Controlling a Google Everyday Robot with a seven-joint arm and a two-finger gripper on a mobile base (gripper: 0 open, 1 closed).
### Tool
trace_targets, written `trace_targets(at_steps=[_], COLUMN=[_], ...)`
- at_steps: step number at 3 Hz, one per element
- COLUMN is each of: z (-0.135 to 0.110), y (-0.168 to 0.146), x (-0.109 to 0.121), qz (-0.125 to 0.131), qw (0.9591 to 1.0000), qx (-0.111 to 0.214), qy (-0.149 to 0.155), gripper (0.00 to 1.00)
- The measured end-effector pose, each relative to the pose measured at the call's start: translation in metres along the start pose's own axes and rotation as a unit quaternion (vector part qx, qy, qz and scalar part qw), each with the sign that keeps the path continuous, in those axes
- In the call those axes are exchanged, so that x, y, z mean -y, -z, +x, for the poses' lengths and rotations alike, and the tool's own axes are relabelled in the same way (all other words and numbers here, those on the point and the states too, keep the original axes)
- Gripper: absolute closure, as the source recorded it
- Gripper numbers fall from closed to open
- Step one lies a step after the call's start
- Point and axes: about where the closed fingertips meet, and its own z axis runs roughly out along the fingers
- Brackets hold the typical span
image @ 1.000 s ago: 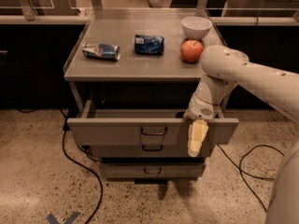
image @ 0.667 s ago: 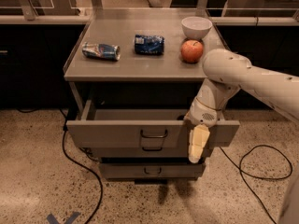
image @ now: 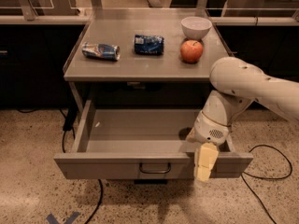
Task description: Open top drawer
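Up above the gripper, which sits low at front right: round red apple, white ceramic bowl. Up-left of it: blue foil bag, crushed blue-silver can.

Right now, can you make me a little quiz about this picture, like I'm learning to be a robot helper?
1. True or false: the top drawer is pulled out, so you can see inside its tray.
2. Pick one: what sits right beside the white bowl on the cabinet top? A) an apple B) a banana C) a spoon
3. Fill the gap: the tool hangs over the drawer's ___ wall.

Key: 1 true. 2 A. 3 front.
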Motion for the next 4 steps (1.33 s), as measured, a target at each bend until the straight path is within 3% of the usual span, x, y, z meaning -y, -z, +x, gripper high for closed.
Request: trace_targets(at_steps=[1, 2, 3, 4], z=[0.000, 0.004, 0.010, 0.018], y=[0.000, -0.011, -0.030, -0.017], x=[0.000, -0.009, -0.029, -0.064], qz=[0.000, -0.016, -0.040, -0.048], qw=[1.0000, 0.9999, 0.9991, 0.9983], qx=[0.000, 0.000, 0.003, 0.005], qy=[0.000, -0.004, -0.014, -0.032], gripper=[0.00, 0.00, 0.00, 0.00])
